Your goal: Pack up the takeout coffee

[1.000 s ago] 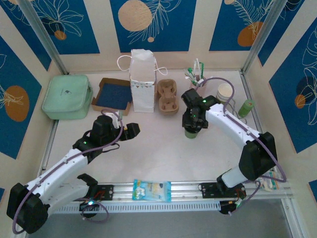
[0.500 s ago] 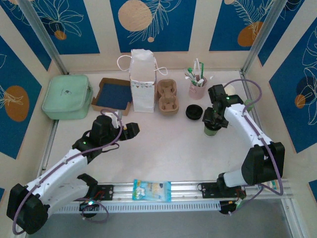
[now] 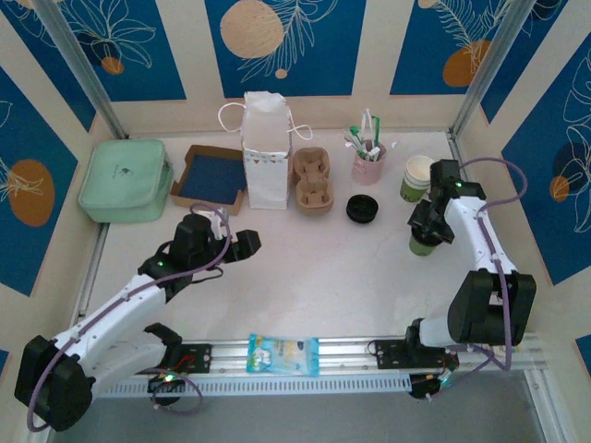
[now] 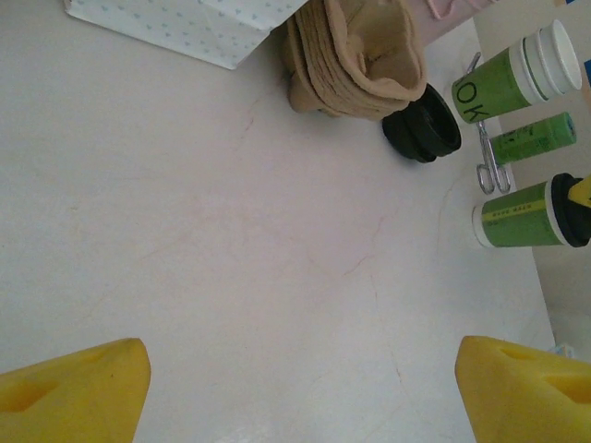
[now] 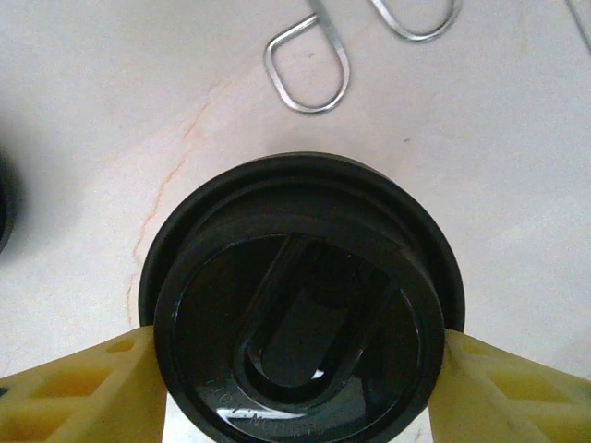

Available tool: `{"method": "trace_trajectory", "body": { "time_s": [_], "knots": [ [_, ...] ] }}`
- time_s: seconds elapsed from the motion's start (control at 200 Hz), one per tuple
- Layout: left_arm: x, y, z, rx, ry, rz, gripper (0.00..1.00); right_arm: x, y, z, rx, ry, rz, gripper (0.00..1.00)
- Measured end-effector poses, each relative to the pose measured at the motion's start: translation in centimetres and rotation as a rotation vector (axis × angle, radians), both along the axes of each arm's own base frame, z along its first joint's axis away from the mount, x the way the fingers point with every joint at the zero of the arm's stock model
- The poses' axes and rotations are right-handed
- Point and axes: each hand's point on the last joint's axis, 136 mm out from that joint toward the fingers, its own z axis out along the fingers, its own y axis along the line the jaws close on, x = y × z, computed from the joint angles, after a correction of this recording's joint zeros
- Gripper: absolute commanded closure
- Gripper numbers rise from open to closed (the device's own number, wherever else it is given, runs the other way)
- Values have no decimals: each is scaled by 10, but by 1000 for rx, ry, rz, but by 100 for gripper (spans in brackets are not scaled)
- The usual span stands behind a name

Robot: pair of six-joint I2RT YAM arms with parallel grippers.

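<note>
- The right claw (image 3: 429, 226) grips the takeout coffee (image 3: 423, 243) from above, near the right edge of the bench (image 3: 305, 268).
- In the right wrist view, its two yellow fingers (image 5: 83, 392) press on opposite sides of the cup's black lid (image 5: 300, 305).
- I cannot tell whether the cup rests on the bench or hangs just above it.
- A stack of cups (image 3: 416, 177) stands just behind the coffee, and a slim green tube (image 4: 531, 138) lies between the two.
- A loose black lid (image 3: 362, 209) sits to the left of the coffee, in front of the pink cup of stirrers (image 3: 368, 166).
- The left claw (image 3: 242, 243) is spread wide and holds nothing, over bare bench in front of the paper bag (image 3: 265, 152) and the cup carrier (image 3: 312, 180).
</note>
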Motion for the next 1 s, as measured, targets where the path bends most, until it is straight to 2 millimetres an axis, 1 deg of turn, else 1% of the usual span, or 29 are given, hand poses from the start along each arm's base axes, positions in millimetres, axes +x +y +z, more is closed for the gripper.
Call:
{"method": "trace_trajectory", "body": {
  "time_s": [0.11, 0.245, 0.375, 0.525, 0.715, 0.941, 1.001],
  "knots": [
    [0, -1, 1, -3, 0, -3, 14, -1, -10, 1, 8, -20, -31, 35],
    [-1, -2, 2, -8, -1, -8, 14, 0, -9, 2, 18, -32, -31, 35],
    [0, -2, 4, -11, -4, -10, 14, 2, -8, -2, 28, -39, -29, 34],
    [0, -2, 4, -11, -4, -11, 14, 3, -8, -2, 26, -45, -29, 31],
    [1, -3, 8, -15, -11, -11, 14, 3, -9, -2, 27, -45, -32, 31],
    [-3, -1, 12, -17, -22, -12, 14, 3, -8, -4, 26, -44, -30, 15],
    [-4, 0, 14, -16, -30, -15, 14, 2, -8, -4, 25, -43, -30, 13]
  ]
}}
